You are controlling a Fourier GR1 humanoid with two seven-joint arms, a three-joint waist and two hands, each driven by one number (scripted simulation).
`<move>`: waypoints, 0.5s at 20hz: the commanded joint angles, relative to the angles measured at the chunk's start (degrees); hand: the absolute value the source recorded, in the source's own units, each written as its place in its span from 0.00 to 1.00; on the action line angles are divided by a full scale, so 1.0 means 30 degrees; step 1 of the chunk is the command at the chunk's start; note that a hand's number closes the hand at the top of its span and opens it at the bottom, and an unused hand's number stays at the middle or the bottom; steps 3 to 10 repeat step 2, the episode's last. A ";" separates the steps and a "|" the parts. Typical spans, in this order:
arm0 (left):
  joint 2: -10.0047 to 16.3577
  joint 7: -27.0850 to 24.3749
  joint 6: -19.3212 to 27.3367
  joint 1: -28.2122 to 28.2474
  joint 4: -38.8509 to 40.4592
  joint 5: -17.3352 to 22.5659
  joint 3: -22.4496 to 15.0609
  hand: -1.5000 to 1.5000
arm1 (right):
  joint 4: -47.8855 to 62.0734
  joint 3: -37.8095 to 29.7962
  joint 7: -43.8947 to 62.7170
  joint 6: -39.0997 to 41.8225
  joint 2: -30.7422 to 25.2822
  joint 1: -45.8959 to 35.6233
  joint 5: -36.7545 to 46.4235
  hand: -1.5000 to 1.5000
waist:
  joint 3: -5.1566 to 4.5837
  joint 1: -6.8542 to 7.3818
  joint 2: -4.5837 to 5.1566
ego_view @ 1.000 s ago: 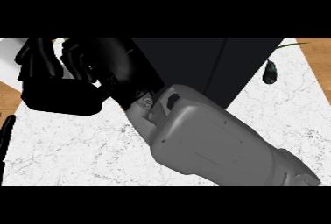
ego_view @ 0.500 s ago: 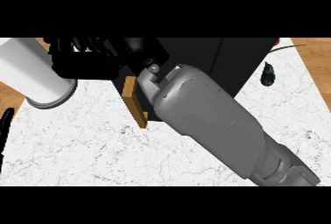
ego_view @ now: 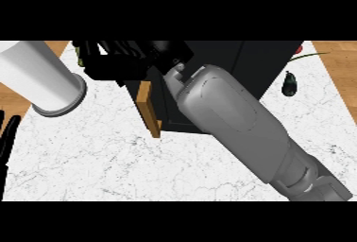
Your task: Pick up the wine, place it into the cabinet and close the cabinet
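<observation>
Comparing with a second ago, you still see the wooden door edge-on and ajar at the black cabinet, and a white cylinder is still at left. Your right hand is at the cabinet's upper-left, and I can't tell whether it is curled or holding anything. No sign of the wine, which is likely behind that hand or inside, so closing looks pending. Count: one cabinet, one door, one cylinder, one dark stemmed item. The left hand is a sliver at the left edge, state unclear.
</observation>
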 commanded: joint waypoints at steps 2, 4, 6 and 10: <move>0.0052 0.0408 -0.0019 -0.0248 -0.0118 0.0121 0.0112 0.00 | 0.3221 -0.1361 -0.0307 -0.0660 -0.1086 0.0201 0.0544 1.00 | 0.0182 -0.0123 0.1048; 0.0052 0.0408 -0.0019 -0.0248 -0.0118 0.0121 0.0112 0.00 | 0.3221 -0.1361 -0.0307 -0.0660 -0.1086 0.0201 0.0544 1.00 | 0.0182 -0.0123 0.1048; 0.0052 0.0408 -0.0019 -0.0248 -0.0118 0.0121 0.0112 0.00 | 0.3221 -0.1361 -0.0307 -0.0660 -0.1086 0.0201 0.0544 1.00 | 0.0182 -0.0123 0.1048; 0.0052 0.0408 -0.0019 -0.0248 -0.0118 0.0121 0.0112 0.00 | 0.3221 -0.1361 -0.0307 -0.0660 -0.1086 0.0201 0.0544 1.00 | 0.0182 -0.0123 0.1048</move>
